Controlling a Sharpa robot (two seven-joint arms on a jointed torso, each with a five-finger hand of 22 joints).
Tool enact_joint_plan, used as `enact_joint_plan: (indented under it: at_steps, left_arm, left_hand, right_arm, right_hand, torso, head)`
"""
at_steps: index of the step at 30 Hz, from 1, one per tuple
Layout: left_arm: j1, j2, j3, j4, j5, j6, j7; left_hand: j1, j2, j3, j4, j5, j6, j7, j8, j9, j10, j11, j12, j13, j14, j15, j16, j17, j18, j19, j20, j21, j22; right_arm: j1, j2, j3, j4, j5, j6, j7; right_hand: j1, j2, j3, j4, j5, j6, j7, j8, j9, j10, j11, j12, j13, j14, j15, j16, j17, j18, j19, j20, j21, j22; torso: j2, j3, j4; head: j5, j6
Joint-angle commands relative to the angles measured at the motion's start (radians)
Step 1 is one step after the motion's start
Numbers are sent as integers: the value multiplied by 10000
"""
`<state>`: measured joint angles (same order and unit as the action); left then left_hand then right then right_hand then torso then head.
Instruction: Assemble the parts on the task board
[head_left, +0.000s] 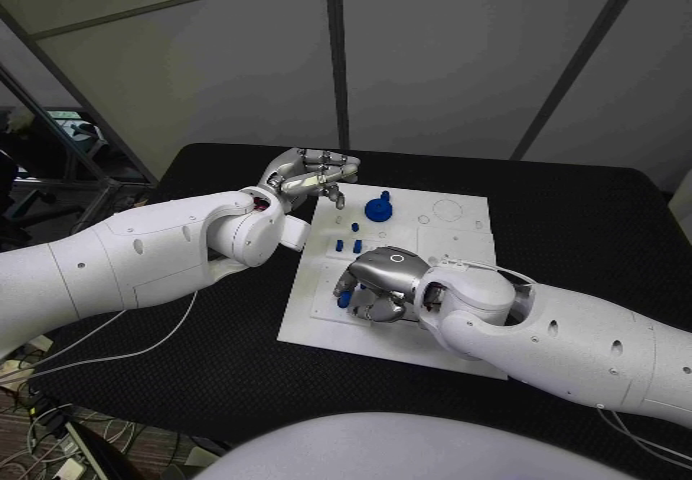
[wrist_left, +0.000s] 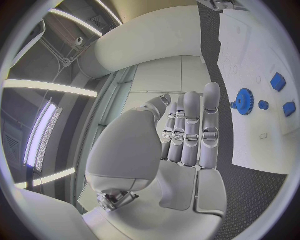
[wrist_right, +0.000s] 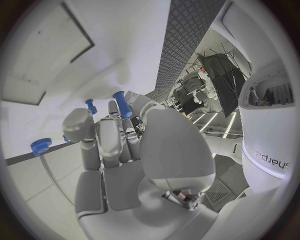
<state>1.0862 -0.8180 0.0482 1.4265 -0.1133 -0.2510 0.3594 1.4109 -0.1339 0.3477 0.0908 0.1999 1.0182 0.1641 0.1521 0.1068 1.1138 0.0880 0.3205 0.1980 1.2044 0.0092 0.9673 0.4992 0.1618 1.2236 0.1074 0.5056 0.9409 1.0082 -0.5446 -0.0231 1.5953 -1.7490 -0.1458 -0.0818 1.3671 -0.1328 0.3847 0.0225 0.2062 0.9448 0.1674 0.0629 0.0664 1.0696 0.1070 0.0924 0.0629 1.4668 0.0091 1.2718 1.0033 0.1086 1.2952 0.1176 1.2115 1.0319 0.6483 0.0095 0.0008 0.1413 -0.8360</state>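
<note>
Head view: the right hand is low over the white task board, fingers opening around a blue peg. It should stay upright. Beyond the fingers stand two short blue pegs and a blue gear. Left hand hovers nearby, fingers straight and close together, holding nothing.

gear stands on task board (far side); pegs nearer.
</note>
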Motion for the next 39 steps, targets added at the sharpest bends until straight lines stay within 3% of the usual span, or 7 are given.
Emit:
enact_joint_plan:
  at_steps: [1,11,19,25,31,33,39]
  left_arm:
    - [21,8,8,14,24,137,21]
    - [20,17,8,-4,24,172,-15]
    - [18,20,7,-24,24,192,-30]
    - [15,7,5,-50,24,200,-35]
    - [14,-56,1,-26,24,186,-39]
    - [14,-76,-1,-15,24,183,-37]
    - [13,-137,-11,16,24,158,-39]
  left_hand:
    - [-4,74,-78,-8,-7,-63,-4,43,-9,-70,-8,53,8,-56,1,-22,-9,201,-74,-6,-62,-9]
    - [-11,74,-88,-2,-8,-71,2,43,-12,-82,-3,61,11,-60,4,-21,-12,202,-73,-6,-68,-12]
    - [-11,74,-88,-2,-8,-71,2,43,-12,-82,-3,61,11,-60,4,-21,-12,202,-73,-6,-68,-12]
    - [-16,73,-97,2,-9,-83,8,42,-15,-96,1,67,14,-64,7,-19,-14,202,-73,-5,-73,-16]
    - [-16,73,-97,2,-9,-83,8,42,-15,-96,1,67,14,-64,7,-19,-14,202,-73,-5,-73,-16]
    - [-16,73,-97,2,-9,-83,8,42,-15,-96,1,67,14,-64,7,-19,-14,202,-73,-5,-73,-16]
    - [-16,73,-97,2,-9,-83,8,42,-15,-96,1,67,14,-64,7,-19,-14,202,-73,-5,-73,-16]
  right_arm:
    - [14,37,7,-4,-105,64,-15]
    - [14,-18,6,51,-130,-512,-106]
    - [11,-251,8,306,-88,-1839,138]
    - [25,-993,23,910,389,-2733,314]
    - [165,-2596,343,1677,2407,-3143,-427]
    - [199,-3191,411,1875,3210,-3034,-717]
    - [236,-4579,483,2383,4318,-2533,-1456]
  right_hand:
    - [-16,-44,-104,22,8,-150,-21,-26,-8,-120,-12,-55,16,62,69,-36,-24,67,-98,4,-80,-67]
    - [33,2,-231,10,-13,-397,-93,-17,-3,-290,-7,-46,20,53,70,-58,-69,76,-117,7,-137,-130]
    - [107,45,-320,-23,32,-536,-130,-10,5,-515,27,-40,14,-4,93,-169,-260,107,-211,22,-276,-308]
    - [134,92,-360,-20,69,-485,-70,28,31,-386,0,122,44,-43,79,-257,-398,131,-271,20,-368,-420]
    - [-258,162,-564,374,66,434,58,412,209,800,-112,897,223,29,14,-147,-221,110,-173,-14,-302,-309]
    - [-357,114,-683,464,49,718,-90,553,262,1511,-306,1347,431,117,-115,55,117,37,75,-96,-7,95]
    - [-1140,-208,-1895,1089,691,994,-538,979,432,2658,-792,3643,2259,365,-608,725,1136,-236,817,-529,936,1372]
  torso:
    - [-9,3,3]
    - [-8,13,-19]
    - [-19,21,-20]
    - [-48,0,-35]
    - [-108,-32,-98]
    - [-132,-42,-131]
    - [-175,-60,-228]
  head:
    - [0,11]
    - [-1,45]
    - [-70,127]
    - [-218,282]
    - [-729,508]
    - [-975,591]
    - [-1388,699]
